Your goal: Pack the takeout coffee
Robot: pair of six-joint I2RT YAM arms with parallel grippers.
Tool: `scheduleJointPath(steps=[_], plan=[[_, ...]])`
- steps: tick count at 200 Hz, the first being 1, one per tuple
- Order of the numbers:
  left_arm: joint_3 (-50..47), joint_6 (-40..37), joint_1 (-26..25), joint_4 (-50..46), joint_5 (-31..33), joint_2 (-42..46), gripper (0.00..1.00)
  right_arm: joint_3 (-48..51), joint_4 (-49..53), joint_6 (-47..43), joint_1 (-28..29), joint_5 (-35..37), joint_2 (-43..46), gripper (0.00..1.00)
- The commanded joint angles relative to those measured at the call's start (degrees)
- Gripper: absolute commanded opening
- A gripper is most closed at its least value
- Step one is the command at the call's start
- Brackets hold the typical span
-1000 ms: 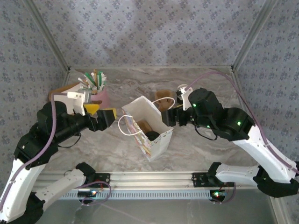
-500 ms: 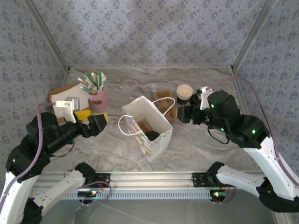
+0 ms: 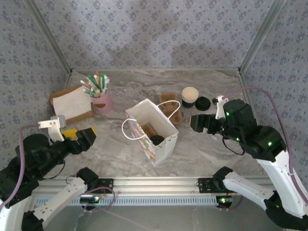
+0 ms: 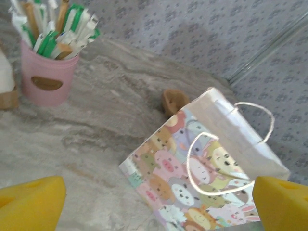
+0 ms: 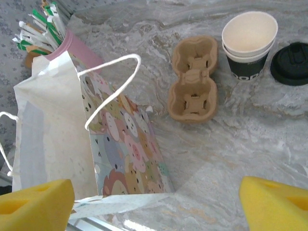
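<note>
Coffee bagged, arms clear: the left pincer is held high over the near left of the marble worktop. Its yellow pads are spread wide apart and nothing is touched or gripped. The right pincer is held to the right of the white bag, its jaws likewise parted and nothing caught between them. The takeout coffee is lodged inside the bag, which is stood upright and open at the middle of the worktop. From above the coffee is shown as a round black lid beside a brown shape, and its sides are hidden by the bag's walls. A brown pulp carrier is laid just beyond the bag. An uncovered paper cup and a loose black lid are set to the carrier's right. A pink cup of sticks is stood at the far left.
</note>
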State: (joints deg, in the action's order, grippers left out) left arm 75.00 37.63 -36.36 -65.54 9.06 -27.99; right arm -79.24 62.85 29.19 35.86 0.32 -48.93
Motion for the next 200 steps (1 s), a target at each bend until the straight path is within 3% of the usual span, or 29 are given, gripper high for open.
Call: scheduleJointPath(steps=[1,18,99,142,200], plan=[[-0.3,1.2,0.2,-4.1,1.7,-1.5,0.99,0.9,1.9,1.3,-0.4,-2.9,0.4,0.94],[-0.3,0.4,0.1,-4.4,0.8,-3.5,1.00,1.6,1.0,2.0,-0.5,-4.6,0.2,1.00],[6.6,-6.4,1.5,-1.9,1.0,-21.9,0.98,-1.2,-5.7,-0.9,-3.6,-11.4,-8.4,1.00],[17.3,-12.4,11.1,-2.7,-6.8,-36.7,0.88,-4.0,-12.4,-3.4,-8.8,-18.3,-17.1,1.00],[29.6,-18.4,23.0,-3.1,-11.5,-53.5,0.68,-12.5,-15.4,-7.8,-11.4,-19.8,-30.4,1.00]])
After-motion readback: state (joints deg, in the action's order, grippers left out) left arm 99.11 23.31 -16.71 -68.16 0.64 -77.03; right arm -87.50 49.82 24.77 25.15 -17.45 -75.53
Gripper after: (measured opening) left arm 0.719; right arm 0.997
